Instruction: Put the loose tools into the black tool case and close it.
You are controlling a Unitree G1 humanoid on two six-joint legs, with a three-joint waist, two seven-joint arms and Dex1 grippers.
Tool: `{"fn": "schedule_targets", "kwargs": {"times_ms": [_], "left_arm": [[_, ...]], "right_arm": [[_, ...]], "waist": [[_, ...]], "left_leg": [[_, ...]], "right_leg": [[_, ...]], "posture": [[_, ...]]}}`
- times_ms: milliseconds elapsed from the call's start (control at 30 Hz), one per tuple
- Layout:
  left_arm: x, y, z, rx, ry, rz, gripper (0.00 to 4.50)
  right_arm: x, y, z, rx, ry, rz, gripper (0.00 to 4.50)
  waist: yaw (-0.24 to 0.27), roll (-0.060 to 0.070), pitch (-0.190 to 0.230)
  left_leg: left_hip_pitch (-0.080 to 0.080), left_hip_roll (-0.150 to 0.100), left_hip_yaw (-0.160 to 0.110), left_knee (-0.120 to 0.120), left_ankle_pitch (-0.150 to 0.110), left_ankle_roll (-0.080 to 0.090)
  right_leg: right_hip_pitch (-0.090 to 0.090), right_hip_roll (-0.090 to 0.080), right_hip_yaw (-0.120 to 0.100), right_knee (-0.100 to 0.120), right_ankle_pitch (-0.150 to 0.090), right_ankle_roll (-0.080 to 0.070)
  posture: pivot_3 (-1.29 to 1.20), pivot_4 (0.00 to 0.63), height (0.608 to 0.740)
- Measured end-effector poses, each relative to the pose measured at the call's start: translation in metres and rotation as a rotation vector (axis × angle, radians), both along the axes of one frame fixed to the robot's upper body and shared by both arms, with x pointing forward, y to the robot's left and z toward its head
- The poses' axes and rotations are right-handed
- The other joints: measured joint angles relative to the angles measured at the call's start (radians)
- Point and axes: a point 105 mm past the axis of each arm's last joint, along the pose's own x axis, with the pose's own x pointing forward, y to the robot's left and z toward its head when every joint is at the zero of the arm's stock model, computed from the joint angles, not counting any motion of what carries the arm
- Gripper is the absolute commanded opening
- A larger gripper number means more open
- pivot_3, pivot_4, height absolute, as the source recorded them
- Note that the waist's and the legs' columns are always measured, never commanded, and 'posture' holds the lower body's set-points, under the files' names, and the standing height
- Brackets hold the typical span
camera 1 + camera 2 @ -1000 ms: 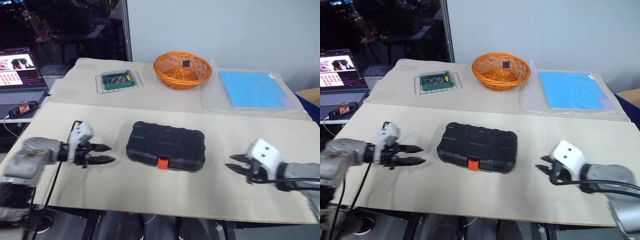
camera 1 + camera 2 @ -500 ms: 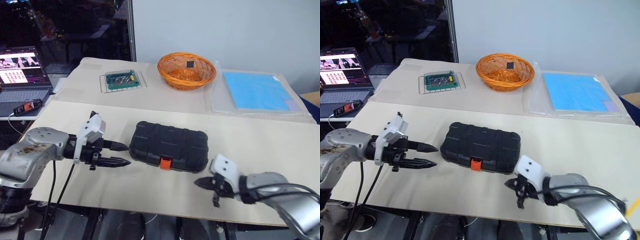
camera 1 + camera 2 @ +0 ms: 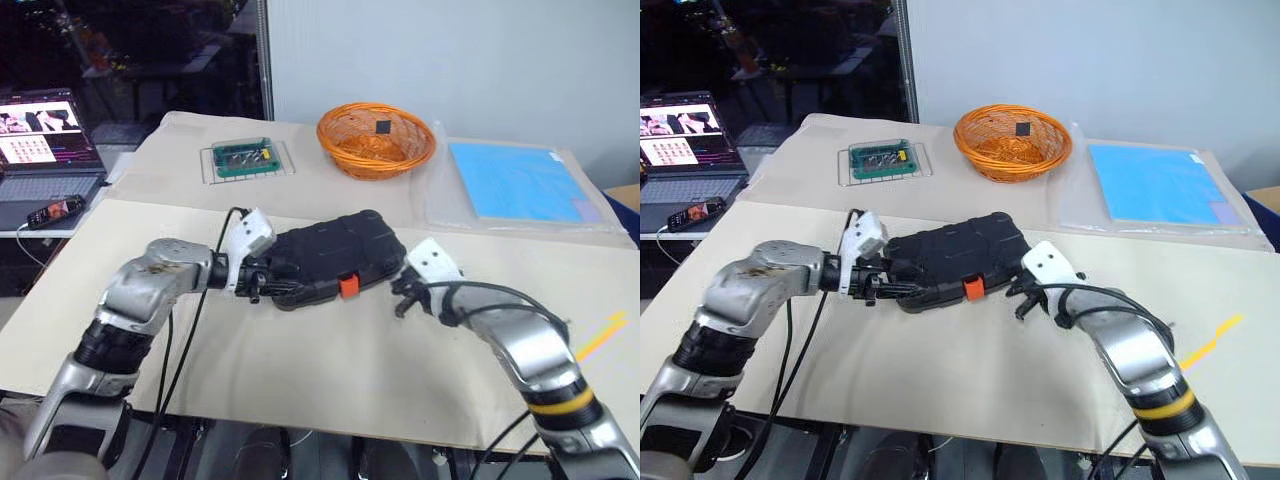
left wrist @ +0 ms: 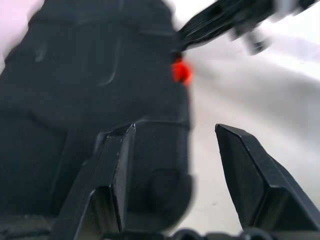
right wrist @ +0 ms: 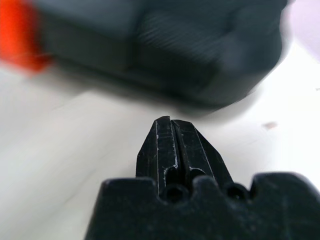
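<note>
The black tool case (image 3: 335, 255) lies shut on the beige table, set at a slant with its orange latch (image 3: 348, 286) facing me. My left gripper (image 3: 268, 288) is at the case's left end. In the left wrist view its fingers (image 4: 117, 170) stand open with the case's corner (image 4: 160, 165) between them. My right gripper (image 3: 400, 297) is shut and empty at the case's right front corner; in the right wrist view its tips (image 5: 170, 120) point at the case's edge (image 5: 200, 65), just short of it. The loose tools are out of view.
At the back stand an orange wicker basket (image 3: 376, 140), a small green box of bits (image 3: 243, 159) and a blue sheet in a clear sleeve (image 3: 520, 182). A laptop (image 3: 45, 135) and a phone (image 3: 52, 211) sit beyond the table's left edge.
Both arms swung inward to the case's two ends. The right gripper went from partly open to shut. The case now lies turned, its right end farther from me.
</note>
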Motion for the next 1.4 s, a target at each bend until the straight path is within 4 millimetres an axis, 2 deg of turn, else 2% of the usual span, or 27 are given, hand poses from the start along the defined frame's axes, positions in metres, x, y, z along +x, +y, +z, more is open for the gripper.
{"fn": "schedule_targets", "kwargs": {"times_ms": [33, 100, 167, 200, 267, 300, 367, 467, 500, 567, 833, 933, 1167, 1233, 1400], "left_arm": [[0.0, 0.002, -0.001, 0.022, -0.006, -0.008, 2.73], [0.001, 0.003, -0.001, 0.035, -0.009, -0.016, 2.73], [0.001, 0.004, -0.002, 0.036, -0.009, -0.034, 2.73], [-0.001, 0.005, -0.002, 0.034, -0.012, -0.052, 2.73], [-0.001, 0.006, -0.003, 0.04, -0.021, -0.074, 2.73], [-0.001, 0.006, -0.003, 0.043, -0.026, -0.081, 2.73], [-0.001, 0.007, -0.003, 0.046, -0.035, -0.093, 2.73], [-0.001, 0.007, -0.003, 0.049, -0.04, -0.104, 2.73], [-0.001, 0.007, -0.003, 0.049, -0.041, -0.108, 2.73], [-0.001, 0.008, -0.002, 0.051, -0.044, -0.108, 2.73], [-0.001, 0.008, -0.002, 0.071, -0.039, -0.081, 2.73], [-0.001, 0.008, -0.001, 0.071, -0.033, -0.073, 2.73], [-0.001, 0.01, -0.001, 0.08, -0.028, -0.057, 2.73], [-0.001, 0.009, -0.002, 0.088, -0.033, -0.057, 2.73], [-0.002, 0.009, -0.006, 0.099, -0.037, -0.05, 2.73]], "right_arm": [[-0.01, 0.008, 0.002, 0.047, 0.022, 0.041, 0.03], [-0.018, 0.02, 0.01, 0.128, 0.024, 0.072, 0.03], [-0.019, 0.026, 0.017, 0.185, 0.012, 0.066, 0.59], [-0.018, 0.029, 0.02, 0.216, -0.002, 0.052, 0.78], [-0.018, 0.039, 0.021, 0.271, -0.005, 0.047, 1.39], [-0.019, 0.046, 0.021, 0.291, 0.002, 0.056, 1.85], [-0.019, 0.055, 0.018, 0.313, 0.009, 0.044, 2.49], [-0.011, 0.054, 0.01, 0.318, 0.015, -0.032, 3.46], [-0.007, 0.053, 0.007, 0.321, 0.017, -0.071, 3.95], [-0.004, 0.056, 0.005, 0.341, 0.018, -0.11, 4.44], [0.002, 0.07, 0.002, 0.381, 0.016, -0.194, 4.44], [0.003, 0.072, 0.002, 0.385, 0.01, -0.219, 3.7], [0.005, 0.078, -0.001, 0.378, -0.002, -0.216, 1.32], [0.005, 0.079, -0.001, 0.377, -0.004, -0.21, 1.18], [0.004, 0.081, -0.001, 0.377, -0.003, -0.202, 1.17]], "waist": [[-0.002, 0.001, -0.001], [-0.009, 0.002, -0.001], [-0.01, 0.002, -0.002], [-0.01, 0.002, -0.002], [-0.01, 0.003, -0.002], [-0.011, 0.003, -0.002], [-0.012, 0.003, -0.003], [-0.013, 0.004, -0.003], [-0.013, 0.004, -0.003], [-0.014, 0.004, -0.003], [-0.026, 0.004, -0.003], [-0.028, 0.004, -0.003], [-0.033, 0.004, -0.003], [-0.033, 0.004, -0.004], [-0.033, 0.005, -0.005]], "left_leg": [[0.001, 0.0, 0.0, 0.0, -0.001, 0.0], [0.003, 0.001, 0.0, 0.0, -0.001, 0.0], [0.004, 0.002, -0.001, 0.0, 0.0, -0.001], [0.005, 0.003, -0.001, 0.001, 0.001, -0.002], [0.006, 0.004, -0.001, 0.0, -0.003, -0.009], [0.006, 0.004, -0.001, 0.0, -0.003, -0.009], [0.006, 0.004, -0.001, 0.001, -0.002, -0.009], [0.005, 0.003, -0.001, 0.0, 0.001, -0.004], [0.005, 0.003, -0.001, 0.0, 0.002, -0.003], [0.005, 0.003, 0.0, 0.0, 0.002, -0.003], [0.005, 0.004, -0.001, 0.0, 0.002, -0.003], [0.005, 0.004, -0.001, 0.0, 0.002, -0.003], [0.005, 0.004, -0.001, 0.0, 0.002, -0.004], [0.005, 0.004, -0.001, 0.0, 0.001, -0.006], [0.006, 0.004, -0.001, 0.0, -0.001, -0.01]], "right_leg": [[0.0, 0.0, 0.001, 0.0, 0.0, 0.0], [0.001, 0.0, 0.001, 0.0, -0.001, 0.001], [0.002, 0.0, 0.001, 0.001, -0.003, 0.002], [0.002, 0.0, 0.0, 0.001, -0.006, -0.003], [0.002, 0.0, 0.0, 0.001, -0.004, -0.005], [0.001, 0.0, 0.0, 0.002, -0.004, -0.006], [0.001, 0.0, 0.0, 0.002, -0.004, -0.006], [0.001, 0.0, 0.0, 0.002, -0.004, -0.005], [0.001, 0.0, 0.001, 0.002, -0.004, -0.005], [0.001, 0.0, 0.001, 0.002, -0.004, -0.005], [0.001, 0.0, 0.001, 0.003, -0.004, -0.005], [0.0, 0.0, 0.001, 0.003, -0.004, -0.005], [0.0, 0.001, 0.001, 0.003, -0.004, -0.005], [0.0, 0.0, 0.001, 0.003, -0.004, -0.005], [0.0, 0.0, 0.001, 0.003, -0.004, -0.005]], "posture": [[0.0, 0.15, 0.74], [0.0, 0.15, 0.74], [0.0, 0.15, 0.74], [0.0, 0.15, 0.74], [0.0, 0.15, 0.74], [0.0, 0.15, 0.74], [0.0, 0.15, 0.74], [0.0, 0.15, 0.74], [0.0, 0.15, 0.74], [0.0, 0.15, 0.74], [0.0, 0.15, 0.74], [0.0, 0.15, 0.74], [0.0, 0.15, 0.74], [0.0, 0.15, 0.74], [0.0, 0.15, 0.74]]}}
